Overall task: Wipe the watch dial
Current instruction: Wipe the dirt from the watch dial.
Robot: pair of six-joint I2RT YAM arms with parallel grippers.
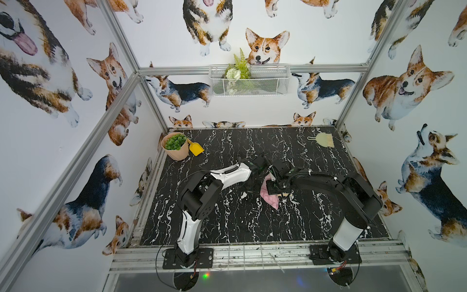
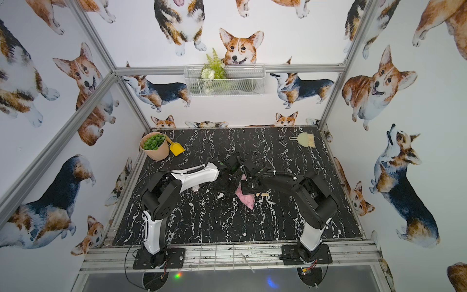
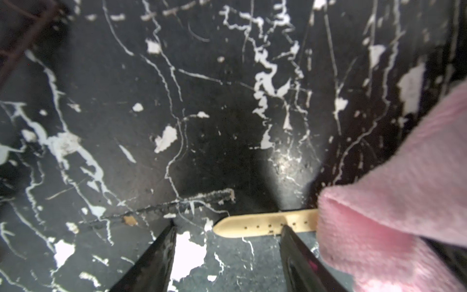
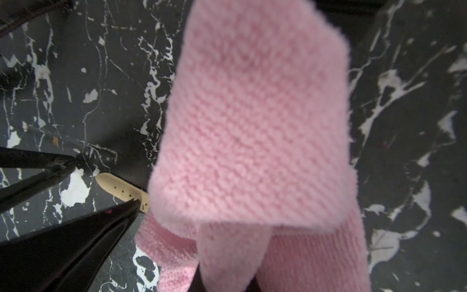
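left jaws spread, tips down near the worktop [image 3: 202,101], holed end of the cream watch strap [image 3: 265,223] between them, contact unclear. right jaws pinched shut on the pink cloth [image 4: 252,126], draped over the rest of the watch; watch dial hidden beneath. likely risk: unpinned watch dragged along by the cloth, or cloth snagged on a left tip. left arm [image 1: 227,174] and right arm [image 1: 328,180] stretched low, wrists meeting mid-worktop.

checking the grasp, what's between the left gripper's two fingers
The watch strap tip, flat on the marble table; left gripper open. Seen in the left wrist view.
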